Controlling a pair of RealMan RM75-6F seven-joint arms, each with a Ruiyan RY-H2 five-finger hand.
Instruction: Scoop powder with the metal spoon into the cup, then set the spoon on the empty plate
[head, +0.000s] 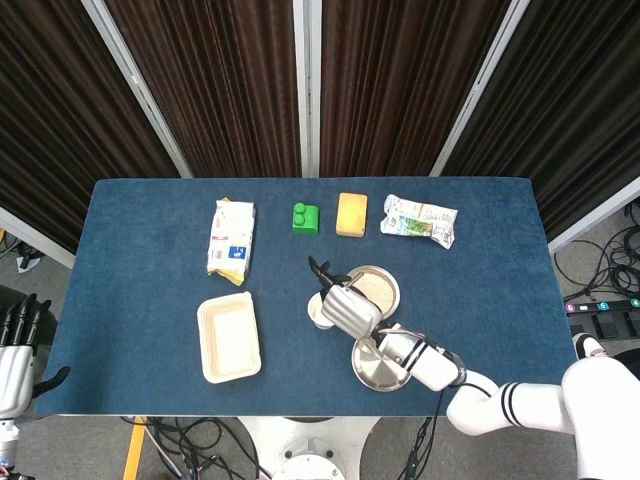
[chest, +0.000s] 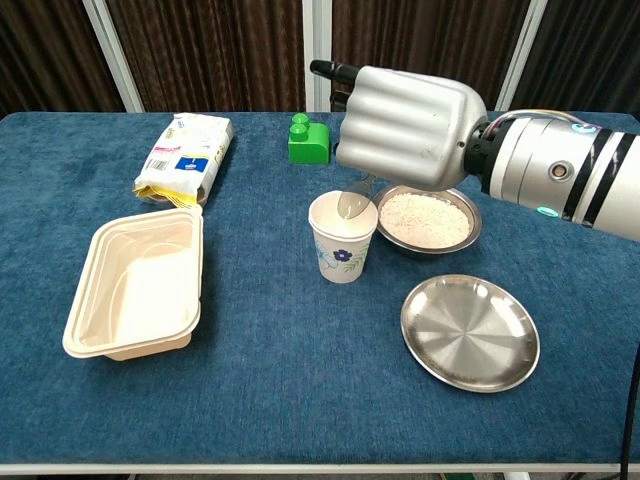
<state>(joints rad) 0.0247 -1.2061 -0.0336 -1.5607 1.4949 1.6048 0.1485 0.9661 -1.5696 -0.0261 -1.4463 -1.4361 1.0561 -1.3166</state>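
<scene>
My right hand (chest: 408, 127) grips the metal spoon (chest: 351, 204), whose bowl hangs tilted just over the mouth of the white paper cup (chest: 342, 239). From above, the right hand (head: 345, 307) covers only a small part of the cup (head: 318, 311). A metal bowl of white powder (chest: 429, 217) sits just right of the cup, with the empty metal plate (chest: 469, 331) in front of it. Low at the left edge of the head view, off the table, my left hand (head: 14, 350) holds nothing, its fingers pointing up.
A cream plastic tray (chest: 135, 283) lies at the front left. Along the back stand a snack bag (chest: 186, 153), a green block (chest: 306, 139), an orange sponge (head: 351, 213) and a crumpled packet (head: 419, 219). Blue cloth covers the table (chest: 250, 380).
</scene>
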